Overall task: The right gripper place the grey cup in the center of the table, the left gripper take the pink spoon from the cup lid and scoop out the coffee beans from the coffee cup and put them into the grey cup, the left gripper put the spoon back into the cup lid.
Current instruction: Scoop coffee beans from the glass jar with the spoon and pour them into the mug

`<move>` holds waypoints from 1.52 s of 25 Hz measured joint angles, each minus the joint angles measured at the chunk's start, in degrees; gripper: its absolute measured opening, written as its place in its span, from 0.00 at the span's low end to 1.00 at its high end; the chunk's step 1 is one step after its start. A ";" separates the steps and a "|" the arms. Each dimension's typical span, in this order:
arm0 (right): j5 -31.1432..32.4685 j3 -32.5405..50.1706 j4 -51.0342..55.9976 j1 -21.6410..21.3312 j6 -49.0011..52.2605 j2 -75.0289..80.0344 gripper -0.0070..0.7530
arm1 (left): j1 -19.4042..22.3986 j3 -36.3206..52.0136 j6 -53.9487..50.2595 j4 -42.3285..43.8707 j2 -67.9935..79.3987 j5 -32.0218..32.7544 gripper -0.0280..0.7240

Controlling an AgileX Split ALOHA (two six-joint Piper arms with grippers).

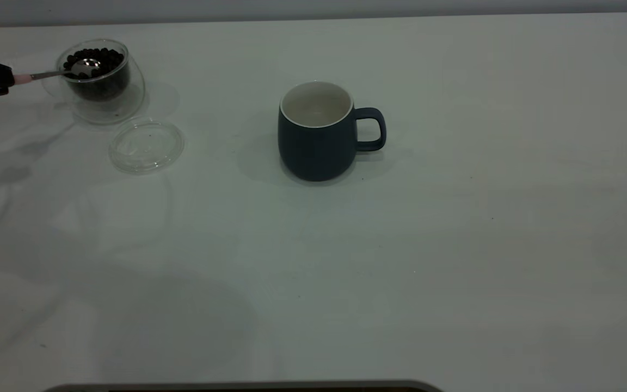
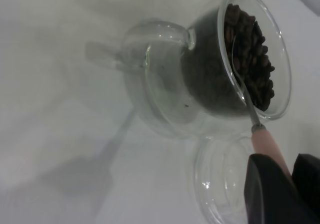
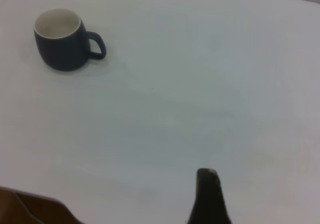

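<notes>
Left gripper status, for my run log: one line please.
left gripper holds pink spoon | bowl in coffee cup | grey cup empty

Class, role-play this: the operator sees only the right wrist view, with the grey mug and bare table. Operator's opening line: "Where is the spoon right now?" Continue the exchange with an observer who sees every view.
Observer: The left gripper is shut on the pink spoon at the table's far left; the spoon's bowl is in the coffee cup.
Operator: Has it picked up beans?
Observer: I cannot tell; the left wrist view shows its bowl edging into the coffee beans at the rim.
Operator: Where is the lid?
Observer: The cup lid lies flat beside the coffee cup, on the side toward the grey cup, with nothing on it.
Operator: Is the grey cup's inside still empty?
Observer: Yes, the exterior view shows only white inside.
</notes>
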 joint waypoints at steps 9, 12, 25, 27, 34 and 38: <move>0.00 0.00 0.00 0.00 0.00 0.00 0.78 | 2.28 0.00 -5.38 -0.43 0.00 2.63 0.21; 0.00 0.00 0.00 0.00 0.00 0.00 0.78 | 2.35 0.00 -6.78 -0.63 0.00 3.20 0.21; 0.00 0.00 0.00 0.00 0.00 0.00 0.78 | 2.39 0.00 -11.51 -0.63 1.67 8.13 0.21; 0.00 0.00 0.00 0.00 0.00 0.00 0.78 | 2.39 0.00 -11.73 -0.63 2.44 9.47 0.21; 0.00 0.00 0.00 0.00 0.00 0.00 0.78 | 2.39 0.00 -12.12 -0.63 3.82 11.45 0.21; 0.00 0.00 0.00 0.00 0.00 0.00 0.78 | 2.39 0.00 -11.19 -0.69 3.88 11.45 0.21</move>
